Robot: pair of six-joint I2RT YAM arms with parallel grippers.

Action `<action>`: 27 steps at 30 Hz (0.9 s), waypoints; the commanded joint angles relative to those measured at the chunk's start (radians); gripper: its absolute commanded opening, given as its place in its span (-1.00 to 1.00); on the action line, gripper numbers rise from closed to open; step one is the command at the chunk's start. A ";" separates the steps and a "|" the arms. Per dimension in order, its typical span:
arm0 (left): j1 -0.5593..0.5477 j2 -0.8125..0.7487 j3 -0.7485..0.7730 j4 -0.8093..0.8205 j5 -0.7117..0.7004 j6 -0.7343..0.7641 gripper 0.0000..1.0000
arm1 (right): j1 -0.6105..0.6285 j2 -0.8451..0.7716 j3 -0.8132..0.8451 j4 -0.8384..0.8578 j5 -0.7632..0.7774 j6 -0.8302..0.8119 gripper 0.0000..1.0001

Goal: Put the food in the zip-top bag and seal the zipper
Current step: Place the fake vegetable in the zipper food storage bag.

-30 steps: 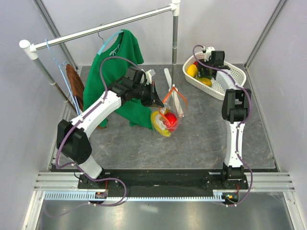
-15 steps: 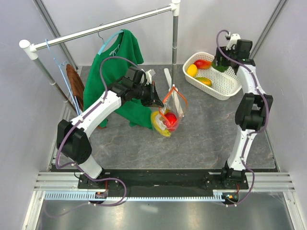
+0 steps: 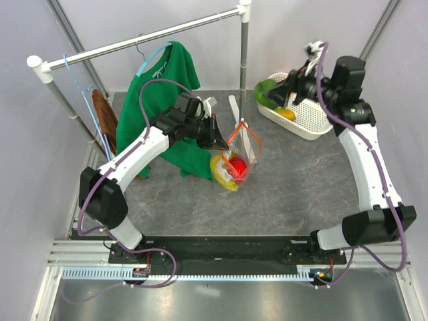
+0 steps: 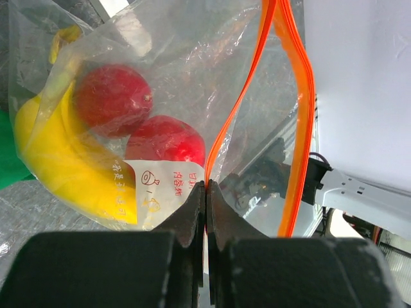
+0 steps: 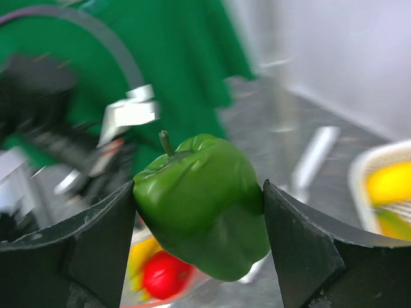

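Observation:
My left gripper is shut on the orange-red zipper edge of the clear zip-top bag and holds its mouth open above the table. Inside the bag lie a yellow banana bunch and two red fruits. My right gripper is shut on a green pepper and holds it in the air over the near-left rim of the white basket, to the right of the bag. The pepper also shows in the top view.
The white mesh basket holds a yellow-green fruit. A green shirt hangs on a white rail behind the left arm. A white upright pole stands just behind the bag.
My right gripper has lifted the green pepper out of the basket and swung left toward the bag. The left gripper and bag have not moved.

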 commanded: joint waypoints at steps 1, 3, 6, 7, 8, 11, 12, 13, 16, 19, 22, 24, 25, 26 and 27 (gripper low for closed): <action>0.006 -0.028 -0.001 0.026 0.047 0.028 -0.96 | 0.153 -0.087 -0.134 -0.018 -0.088 -0.019 -0.34; 0.006 -0.033 -0.001 0.026 0.061 0.028 -0.96 | 0.193 -0.103 -0.185 -0.020 -0.086 -0.038 -0.34; 0.006 -0.039 -0.001 0.029 0.080 0.025 -0.96 | 0.237 -0.109 -0.239 -0.017 -0.130 -0.096 -0.34; 0.006 -0.039 -0.001 0.029 0.088 0.023 -0.96 | 0.250 -0.098 -0.248 -0.014 -0.153 -0.104 -0.34; 0.006 -0.040 -0.001 0.029 0.094 0.018 -0.96 | 0.254 -0.092 -0.263 -0.014 -0.173 -0.125 -0.35; 0.008 -0.042 -0.001 0.037 0.117 0.011 -0.96 | 0.265 -0.077 -0.309 0.008 -0.233 -0.163 -0.33; 0.009 -0.042 -0.002 0.038 0.123 0.009 -0.96 | 0.267 -0.071 -0.320 0.011 -0.253 -0.194 -0.31; 0.009 -0.040 -0.002 0.041 0.133 0.006 -0.96 | 0.271 -0.058 -0.326 0.008 -0.279 -0.213 -0.30; 0.012 -0.039 -0.002 0.046 0.151 0.002 -0.96 | 0.277 -0.020 -0.326 -0.074 -0.322 -0.352 -0.24; 0.014 -0.037 -0.002 0.047 0.168 -0.003 -0.96 | 0.293 0.041 -0.228 -0.307 -0.318 -0.612 -0.20; 0.014 -0.037 -0.002 0.047 0.179 -0.005 -0.96 | 0.308 0.095 -0.171 -0.463 -0.256 -0.786 -0.19; 0.014 -0.039 -0.004 0.049 0.182 -0.005 -0.96 | 0.311 0.101 -0.162 -0.465 -0.203 -0.808 -0.17; 0.014 -0.039 -0.005 0.050 0.186 -0.005 -0.96 | 0.311 0.101 -0.161 -0.463 -0.187 -0.838 -0.17; 0.014 -0.039 -0.007 0.049 0.189 -0.005 -0.96 | 0.314 0.098 -0.160 -0.459 -0.142 -0.846 -0.11; 0.014 -0.037 -0.007 0.050 0.191 -0.003 -0.96 | 0.323 0.088 -0.162 -0.446 -0.120 -0.858 -0.09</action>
